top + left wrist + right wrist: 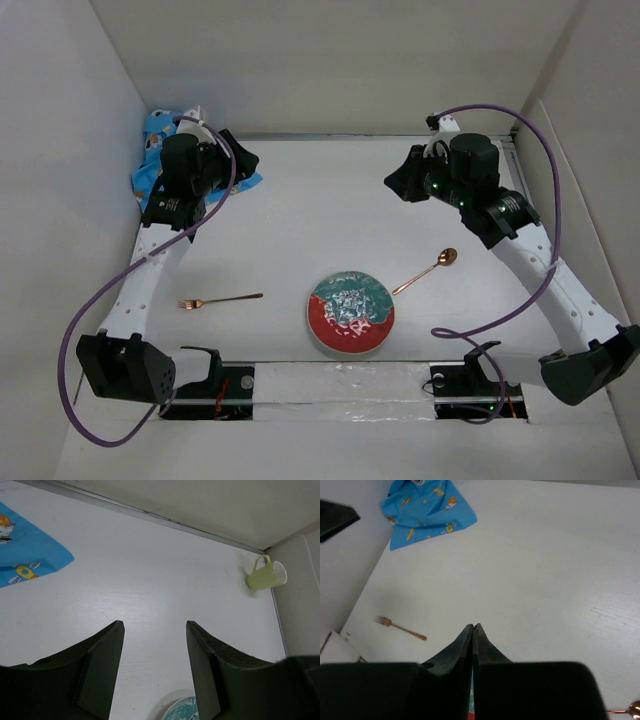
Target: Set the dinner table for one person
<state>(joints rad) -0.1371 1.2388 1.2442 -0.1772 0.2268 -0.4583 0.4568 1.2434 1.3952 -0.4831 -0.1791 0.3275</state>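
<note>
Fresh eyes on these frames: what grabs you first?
The round plate with the red-and-teal pattern sits near the front middle of the matte-white tabletop, with a copper fork lying to its left and a copper spoon to its right. Next come the crumpled blue printed cloth placemat bunched in the far left corner and a pale yellow-green mug by the far right wall.

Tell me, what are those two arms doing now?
Left gripper open, empty. Right gripper shut, empty. Dinner table: plate, fork, spoon down; placemat bunched far corner.
</note>
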